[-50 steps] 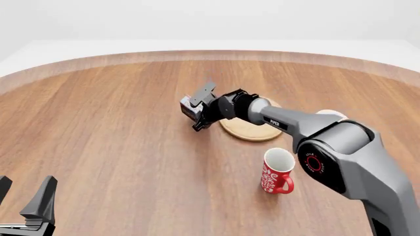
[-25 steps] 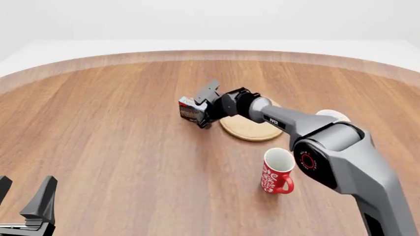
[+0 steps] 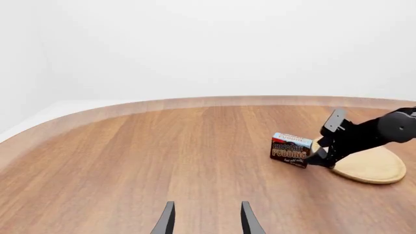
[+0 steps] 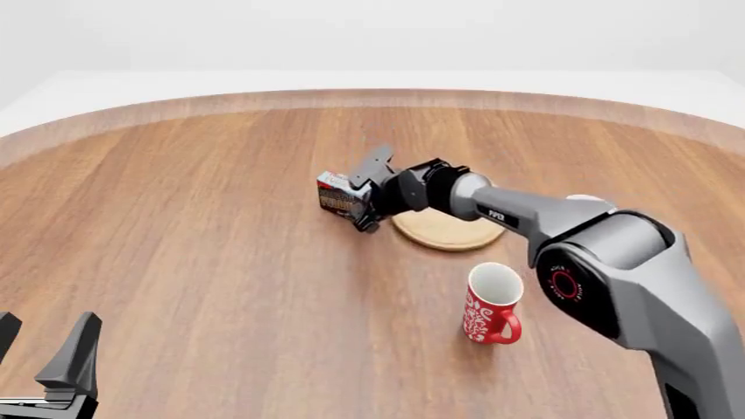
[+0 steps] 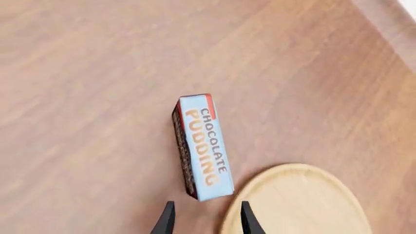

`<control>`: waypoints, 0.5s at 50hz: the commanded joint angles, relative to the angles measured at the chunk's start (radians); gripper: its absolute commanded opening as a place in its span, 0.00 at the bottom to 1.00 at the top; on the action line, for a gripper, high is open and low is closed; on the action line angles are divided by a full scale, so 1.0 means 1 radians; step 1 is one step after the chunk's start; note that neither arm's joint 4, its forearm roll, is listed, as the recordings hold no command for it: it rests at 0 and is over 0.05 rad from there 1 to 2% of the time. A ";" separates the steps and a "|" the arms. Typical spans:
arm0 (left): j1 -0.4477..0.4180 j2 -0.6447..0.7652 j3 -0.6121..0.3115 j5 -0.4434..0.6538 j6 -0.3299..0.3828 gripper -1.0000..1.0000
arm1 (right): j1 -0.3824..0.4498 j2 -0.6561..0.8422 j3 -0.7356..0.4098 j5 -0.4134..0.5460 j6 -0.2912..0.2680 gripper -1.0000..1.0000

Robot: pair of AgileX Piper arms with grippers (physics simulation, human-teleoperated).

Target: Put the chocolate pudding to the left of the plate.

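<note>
The chocolate pudding (image 4: 338, 197), a small brown carton with a light blue top, sits on the table just left of the round tan plate (image 4: 452, 232). My right gripper (image 4: 370, 194) is open just to the right of the carton, over the plate's left edge, with one finger on each side and holding nothing. In the right wrist view the carton (image 5: 202, 146) lies free beyond the fingertips (image 5: 167, 219), beside the plate (image 5: 295, 204). The left wrist view shows the carton (image 3: 291, 149), the plate (image 3: 371, 166) and the right gripper (image 3: 323, 140). My left gripper (image 4: 44, 367) is open at the near left (image 3: 206, 220).
A red patterned mug (image 4: 491, 304) stands upright in front of the plate. A sliver of a white mug (image 4: 585, 200) shows behind my right arm. The round wooden table's far edge (image 4: 372, 96) curves along the back.
My right gripper lowered the carton to the table left of the plate, let go of it and drew back a little. The left arm has not moved.
</note>
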 commanded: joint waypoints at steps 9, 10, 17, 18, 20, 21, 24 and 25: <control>0.000 0.000 0.000 0.000 0.000 1.00 | 0.015 -0.214 0.345 -0.161 0.053 1.00; 0.000 0.000 0.000 0.000 0.000 1.00 | 0.021 -0.229 0.367 -0.174 0.058 1.00; 0.000 0.000 0.000 0.000 0.000 1.00 | 0.022 -0.359 0.488 -0.278 0.128 1.00; 0.000 0.000 0.000 0.000 0.000 1.00 | 0.016 -0.383 0.502 -0.296 0.135 1.00; 0.000 0.000 0.000 0.000 0.000 1.00 | 0.016 -0.422 0.538 -0.332 0.164 1.00; 0.000 0.000 0.000 0.000 0.000 1.00 | 0.010 -0.457 0.577 -0.371 0.180 1.00; 0.000 0.000 0.000 0.000 0.000 1.00 | 0.006 -0.513 0.635 -0.424 0.217 1.00; 0.000 0.000 0.000 0.000 0.000 1.00 | 0.010 -0.535 0.662 -0.442 0.231 1.00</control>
